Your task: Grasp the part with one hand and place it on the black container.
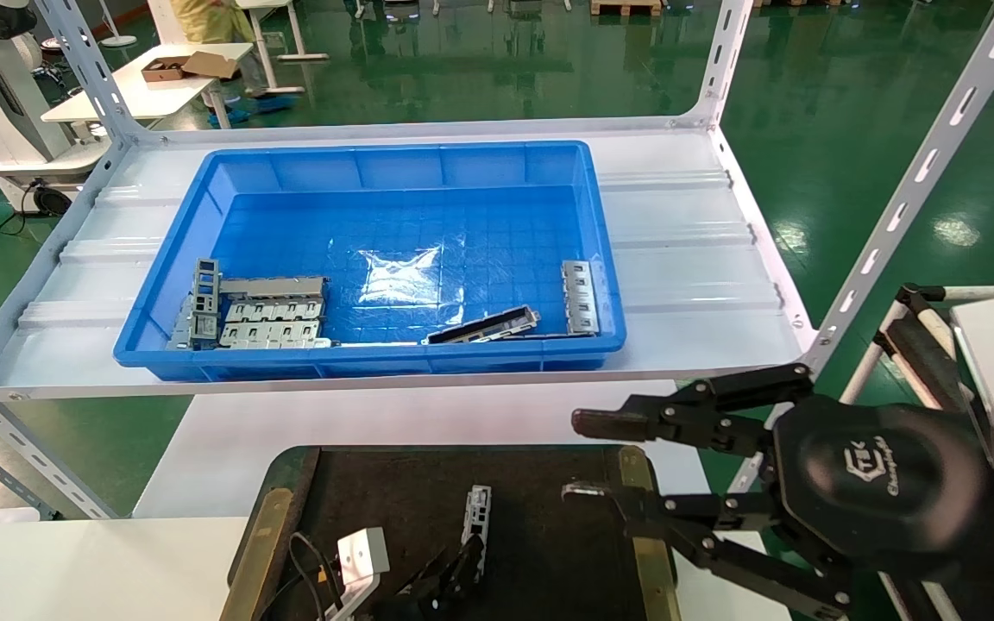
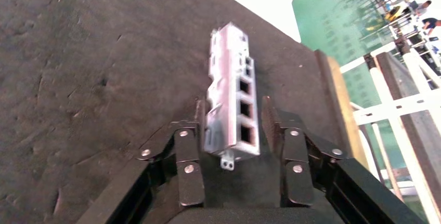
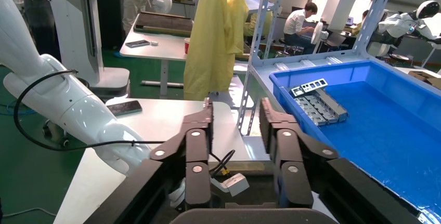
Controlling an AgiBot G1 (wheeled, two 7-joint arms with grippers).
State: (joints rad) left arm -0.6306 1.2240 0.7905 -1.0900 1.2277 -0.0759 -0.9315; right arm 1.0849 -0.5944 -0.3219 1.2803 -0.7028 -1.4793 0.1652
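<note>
Part (image 2: 229, 91) lay on black container (image 1: 549, 552) | left claw (image 2: 231, 130) spread around it, not pinching | right claw (image 1: 588, 457) spread, hovering right.

1. Head view: high, facing forward and down over the black container (image 1: 428, 509) toward the blue bin (image 1: 376, 259) beyond it.
2. Left wrist view: close above the black container (image 2: 93, 78), looking along the left gripper (image 2: 231, 125).
3. Right wrist view: beside the black container, level, facing left across it, the blue bin (image 3: 374, 125) off to the right.
4. Head and right wrist share the bin; head and left wrist, the container.
</note>
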